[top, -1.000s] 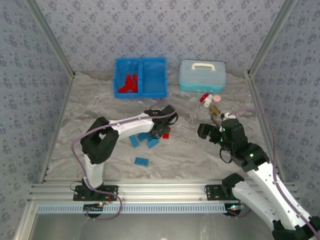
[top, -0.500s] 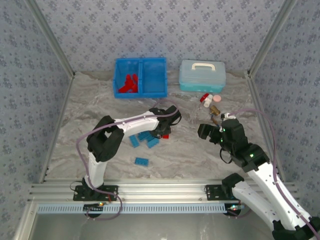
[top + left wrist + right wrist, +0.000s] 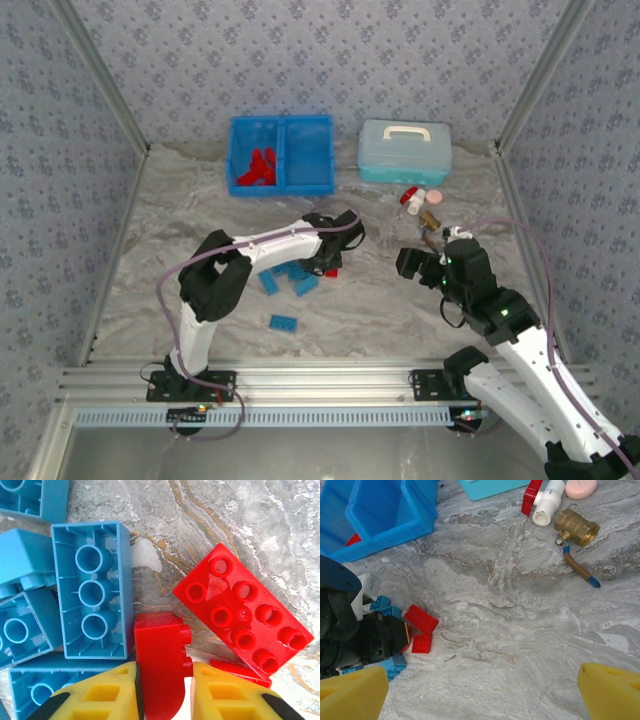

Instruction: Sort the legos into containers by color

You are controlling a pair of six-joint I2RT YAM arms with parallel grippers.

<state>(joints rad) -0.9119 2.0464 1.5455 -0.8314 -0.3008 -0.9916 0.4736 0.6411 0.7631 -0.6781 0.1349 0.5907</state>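
Observation:
My left gripper point(image 3: 164, 680) is down in the pile at mid-table point(image 3: 326, 262), its yellow fingers point(image 3: 102, 692) shut on a small red lego point(image 3: 160, 662) lying on its side. A flat red eight-stud lego point(image 3: 242, 615) lies just right of it, and upturned blue legos point(image 3: 92, 590) crowd the left. One blue lego point(image 3: 283, 322) sits alone nearer the front. The bright blue bin point(image 3: 283, 122) stands at the back, with red legos point(image 3: 255, 168) in its left compartment. My right gripper point(image 3: 415, 262) hovers open at the right, its fingers spread wide over bare table point(image 3: 482, 695).
A pale blue case with a white handle point(image 3: 404, 150) stands right of the bin. In front of it lie a white plastic valve with a red handle, a brass valve point(image 3: 576, 527) and a pink piece point(image 3: 582, 487). Metal frame posts line both sides.
My left gripper has shifted slightly right over the pile and closed on the small red lego. The right arm has not moved.

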